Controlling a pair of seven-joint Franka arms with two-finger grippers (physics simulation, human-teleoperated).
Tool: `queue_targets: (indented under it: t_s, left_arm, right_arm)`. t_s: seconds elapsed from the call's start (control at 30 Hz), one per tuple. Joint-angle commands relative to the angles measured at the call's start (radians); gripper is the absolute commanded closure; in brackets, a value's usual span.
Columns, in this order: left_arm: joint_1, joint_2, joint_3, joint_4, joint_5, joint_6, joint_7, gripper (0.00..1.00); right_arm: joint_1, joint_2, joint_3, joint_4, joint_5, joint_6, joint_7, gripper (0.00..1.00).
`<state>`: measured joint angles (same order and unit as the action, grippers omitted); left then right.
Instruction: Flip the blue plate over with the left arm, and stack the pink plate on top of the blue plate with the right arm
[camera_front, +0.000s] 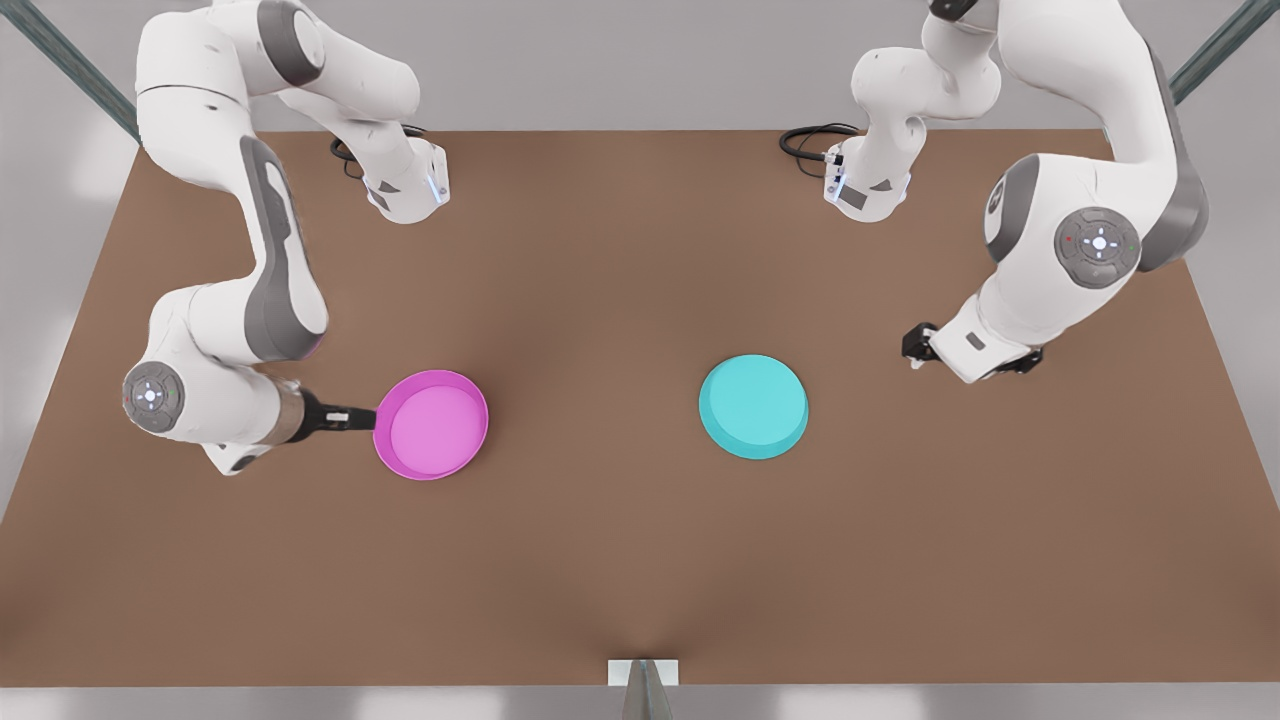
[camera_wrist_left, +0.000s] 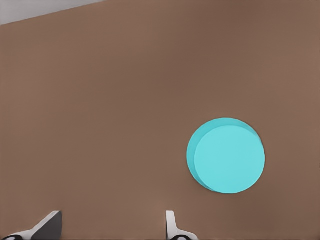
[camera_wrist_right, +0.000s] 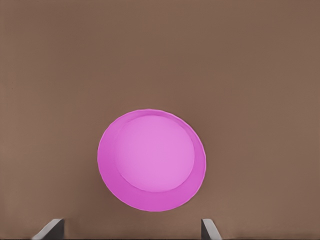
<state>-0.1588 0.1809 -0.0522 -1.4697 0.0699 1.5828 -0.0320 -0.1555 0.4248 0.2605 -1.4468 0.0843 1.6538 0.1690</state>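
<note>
the right gripper (camera_front: 352, 417) is high above the table, short of the pink plate (camera_front: 432, 424), on the front view's left, its fingers (camera_wrist_right: 210, 230) spread wide. the plate lies open side up just ahead of it. the left gripper (camera_front: 916, 348) hangs well apart from the blue plate (camera_front: 753, 406), fingers (camera_wrist_left: 172, 227) spread. this plate lies base up on the brown table (camera_front: 620, 560).

A broad brown tabletop (camera_front: 620, 560) with a plain matte surface spreads under even, soft light. Beyond its far edge stands a pale grey wall (camera_front: 620, 60), crossed at both upper corners by slanted dark metal struts (camera_front: 70, 65). A small white bracket (camera_front: 643, 672) sits at the middle of the near edge.
</note>
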Motion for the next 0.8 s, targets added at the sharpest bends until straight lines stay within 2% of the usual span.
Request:
queue_targets:
  t_s: [0.0,0.13,0.27,0.37,0.47,0.77]
  left_arm:
    - [0.001,0.0,0.0,0.0,0.002,0.0,-0.002,0.0]
    - [-0.007,0.005,-0.002,-0.001,0.002,-0.017,-0.006,0.0]
    - [-0.007,0.006,-0.002,-0.001,0.005,-0.015,-0.005,0.0]
    - [-0.004,0.006,-0.002,0.0,0.005,-0.012,-0.003,0.0]
    - [0.007,0.003,0.003,0.031,-0.004,-0.01,0.009,0.0]
    - [0.033,0.003,0.008,0.068,-0.038,-0.012,-0.049,0.0]
  right_arm:
    - [-0.006,0.006,-0.001,-0.001,0.012,0.0,-0.003,0.0]
    - [-0.039,0.031,-0.003,-0.179,-0.001,0.167,-0.02,0.0]
    - [-0.079,0.14,-0.003,-0.198,-0.038,0.205,-0.147,0.0]
    - [-0.09,0.137,0.002,-0.239,-0.038,0.241,-0.146,0.0]
    - [-0.188,0.126,0.112,-0.369,-0.04,0.463,-0.124,0.0]
    - [-0.223,0.12,0.118,-0.455,-0.077,0.63,-0.246,0.0]
